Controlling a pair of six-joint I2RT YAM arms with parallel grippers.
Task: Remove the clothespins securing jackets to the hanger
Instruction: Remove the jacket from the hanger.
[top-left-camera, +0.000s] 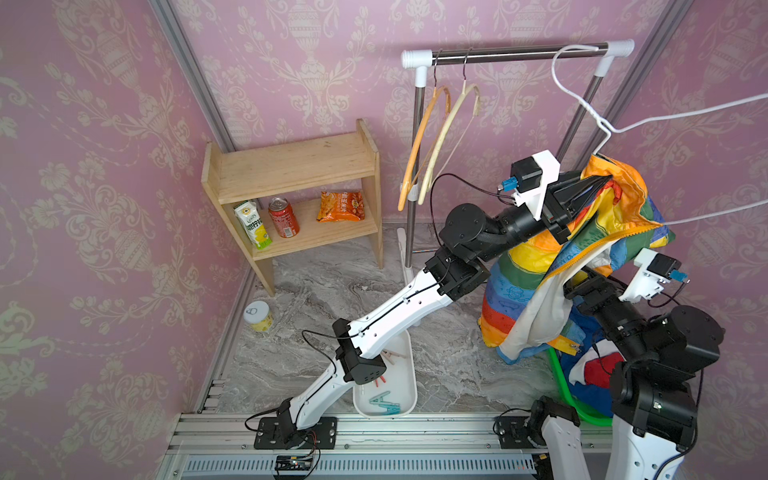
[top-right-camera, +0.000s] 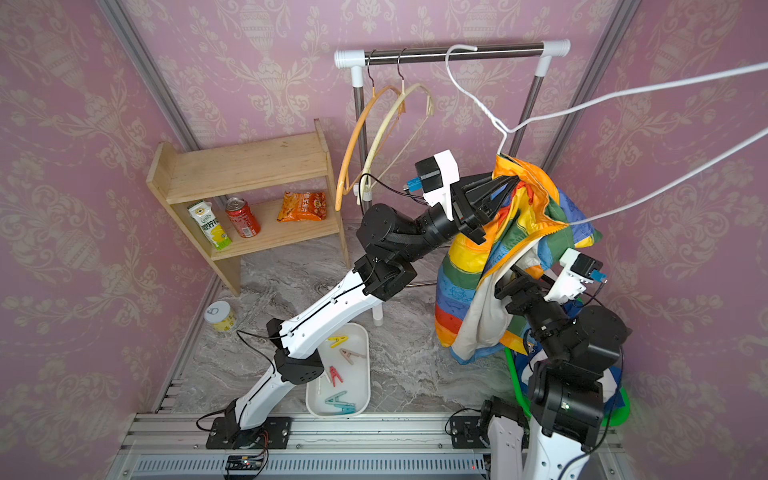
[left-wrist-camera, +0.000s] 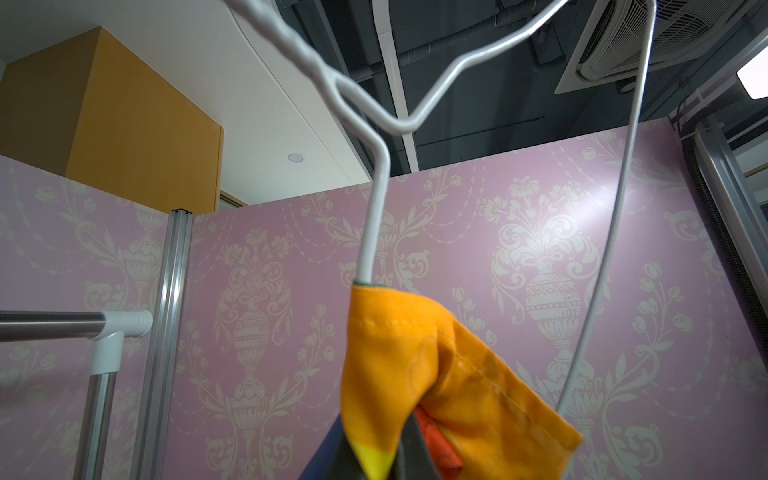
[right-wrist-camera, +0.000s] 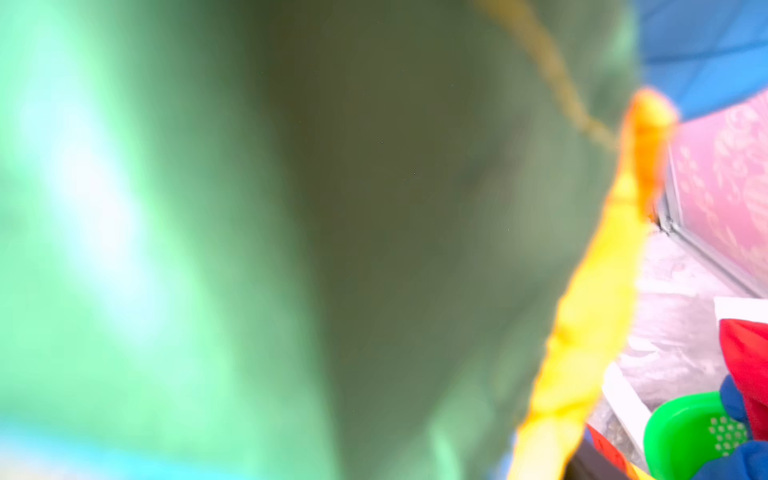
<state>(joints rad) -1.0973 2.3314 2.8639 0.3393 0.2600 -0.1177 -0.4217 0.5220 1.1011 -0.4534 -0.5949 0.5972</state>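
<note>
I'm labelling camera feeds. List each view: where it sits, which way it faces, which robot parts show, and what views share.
Top views: high above the arm bases, looking down at the clothes rack; left arm and right arm show.
Left wrist: looks up along the white hanger toward the ceiling; the left gripper clamps the rainbow jacket.
Right wrist: close against blurred green fabric; no gripper clearly shows.
Shared: the green basket, in top and right wrist views.

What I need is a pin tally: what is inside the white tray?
In a top view, the white tray holds a yellow clothespin, a beige-pink clothespin, a red clothespin and teal clothespins. The left arm covers part of the tray, so more could hide there.
</note>
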